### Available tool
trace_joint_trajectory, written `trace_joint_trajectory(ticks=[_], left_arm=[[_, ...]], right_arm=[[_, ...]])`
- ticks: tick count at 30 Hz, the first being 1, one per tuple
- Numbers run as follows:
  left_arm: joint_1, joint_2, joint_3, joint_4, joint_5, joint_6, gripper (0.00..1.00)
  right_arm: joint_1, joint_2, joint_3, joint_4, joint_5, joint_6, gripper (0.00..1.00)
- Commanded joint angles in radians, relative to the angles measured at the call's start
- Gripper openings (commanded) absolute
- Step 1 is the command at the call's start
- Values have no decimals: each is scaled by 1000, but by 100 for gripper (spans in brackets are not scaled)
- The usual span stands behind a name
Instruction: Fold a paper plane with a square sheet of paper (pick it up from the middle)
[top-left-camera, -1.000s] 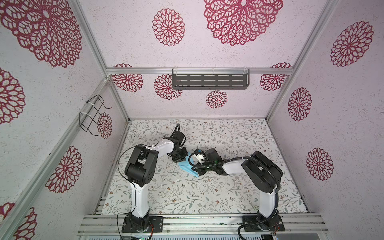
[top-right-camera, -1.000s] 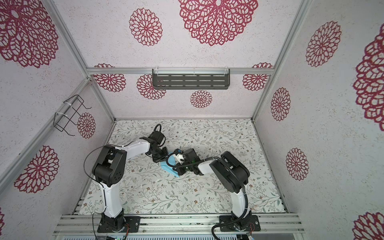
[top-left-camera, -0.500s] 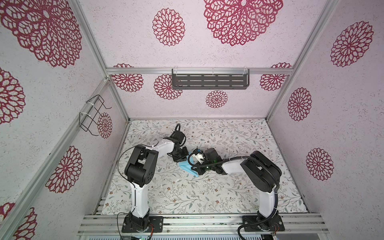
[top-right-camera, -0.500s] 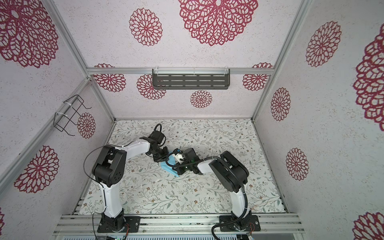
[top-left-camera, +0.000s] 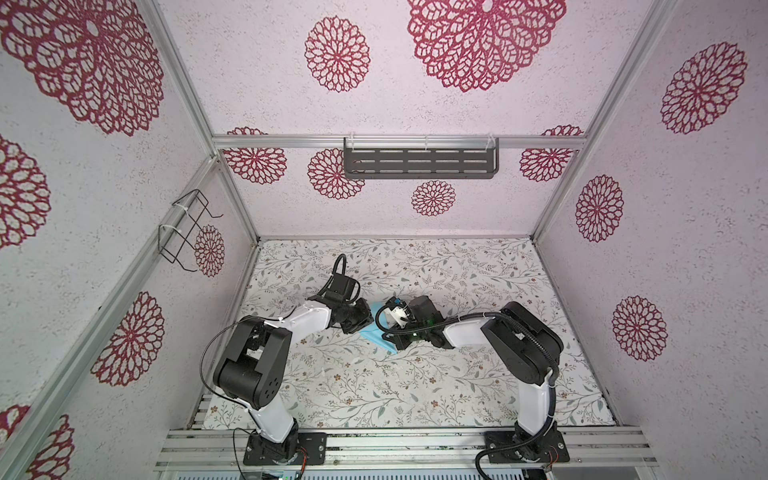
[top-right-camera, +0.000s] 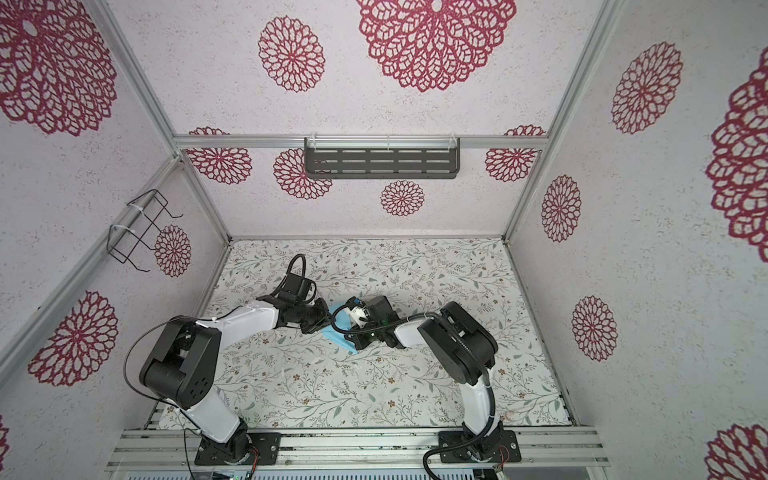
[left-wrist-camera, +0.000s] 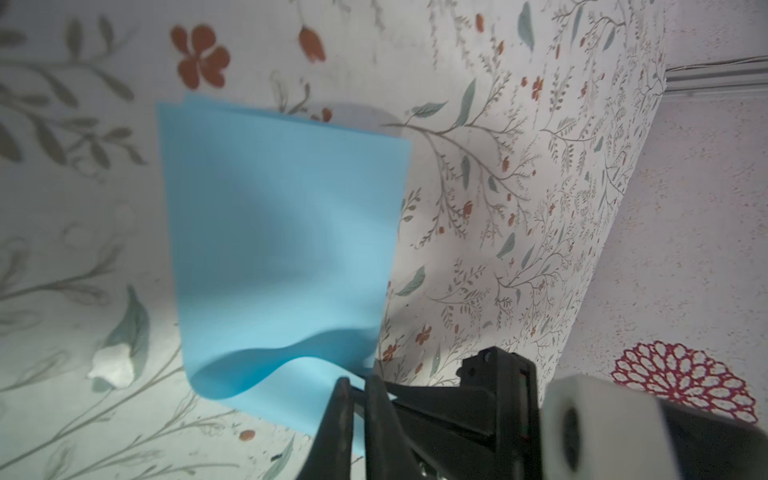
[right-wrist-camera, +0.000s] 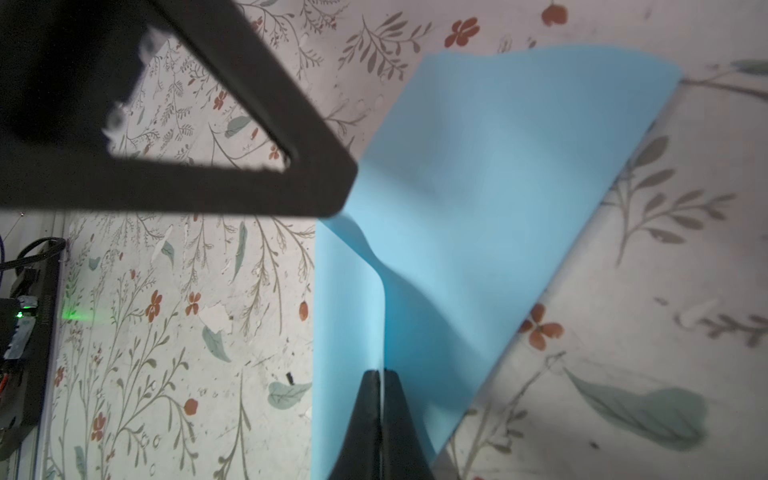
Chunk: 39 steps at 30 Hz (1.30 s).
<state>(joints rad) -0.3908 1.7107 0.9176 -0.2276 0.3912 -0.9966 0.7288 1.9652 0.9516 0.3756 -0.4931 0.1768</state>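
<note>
no readable text, no labels, no numbers

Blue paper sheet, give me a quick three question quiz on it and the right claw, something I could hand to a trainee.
1. True or false: the right claw is shut on the square sheet of paper.
2. The sheet looks: A crumpled into a ball; B smoothly curved and doubled over; C torn in two.
3. Short answer: is it a pointed plane yet?
Key: 1 true; 2 B; 3 no, no nose or wings show.
</note>
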Motion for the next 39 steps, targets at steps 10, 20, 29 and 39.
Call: trace_joint_trajectory(ticks=[10,20,29,39], left_arm=[[-10,-45,-192,325,60,-102,9],[-10,-38,-244,388,64,-102,9],[-11,-2,-229,393,66,-103,8],[-10,20,-221,386,61,-99,7]], right_arm=[[-14,14,17,-63,33,-9,3],[-16,20,27,-72,28,1,3],[-17,20,26,-76,30,4,6],[-18,25,27,-75,13,19,11]])
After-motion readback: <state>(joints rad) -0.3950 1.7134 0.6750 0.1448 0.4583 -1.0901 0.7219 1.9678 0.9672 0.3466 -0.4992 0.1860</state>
